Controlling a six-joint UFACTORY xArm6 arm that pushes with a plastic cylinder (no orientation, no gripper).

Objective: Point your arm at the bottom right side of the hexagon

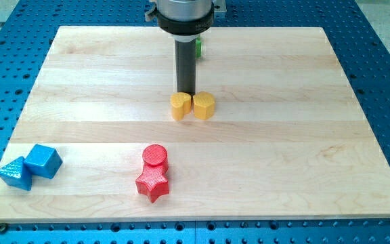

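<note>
Two yellow blocks sit side by side and touching near the board's middle. The right one (204,106) looks like the hexagon. The left one (180,106) has a notched top, like a heart. My tip (186,93) stands just above the seam between them in the view, close to or touching their top edges. It is at the hexagon's upper left. The dark rod runs straight up from there to the arm's grey flange (185,15) at the view's top.
A green block (198,46) peeks out behind the rod, mostly hidden. A red cylinder (155,155) touches a red star (152,183) at the lower middle. A blue cube (44,160) and a blue triangular block (15,173) sit at the lower left corner.
</note>
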